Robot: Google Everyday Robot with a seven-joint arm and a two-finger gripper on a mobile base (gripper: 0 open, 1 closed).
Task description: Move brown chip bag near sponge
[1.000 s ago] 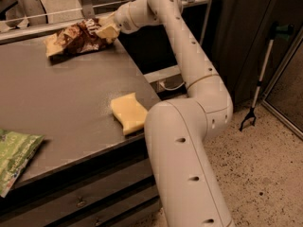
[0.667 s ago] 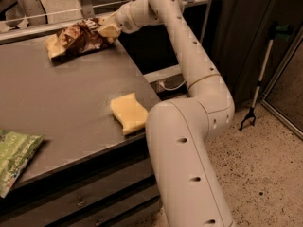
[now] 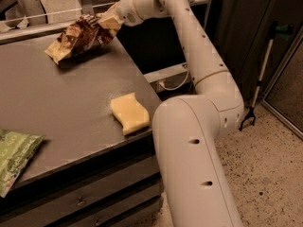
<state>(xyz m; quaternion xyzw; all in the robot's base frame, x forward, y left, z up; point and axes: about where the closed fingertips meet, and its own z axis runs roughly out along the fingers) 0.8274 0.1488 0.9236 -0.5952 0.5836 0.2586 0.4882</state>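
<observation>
The brown chip bag (image 3: pixel 75 38) is dark brown foil with pale yellow ends, at the far right of the grey table (image 3: pixel 61 103). It hangs tilted, its left end still on the surface. My gripper (image 3: pixel 105 20) is shut on the bag's right end and holds it up. The sponge (image 3: pixel 129 112), pale yellow with wavy edges, lies flat near the table's right front edge, well in front of the bag and apart from it.
A green-and-white snack bag (image 3: pixel 14 157) lies at the table's front left edge. My white arm (image 3: pixel 199 74) curves beside the table's right side. A reacher tool (image 3: pixel 260 79) leans against dark cabinets at the right. Drawers sit below the table front.
The bag's right end has risen off the table in my gripper, and the bag now hangs tilted. The sponge and green bag have not moved.
</observation>
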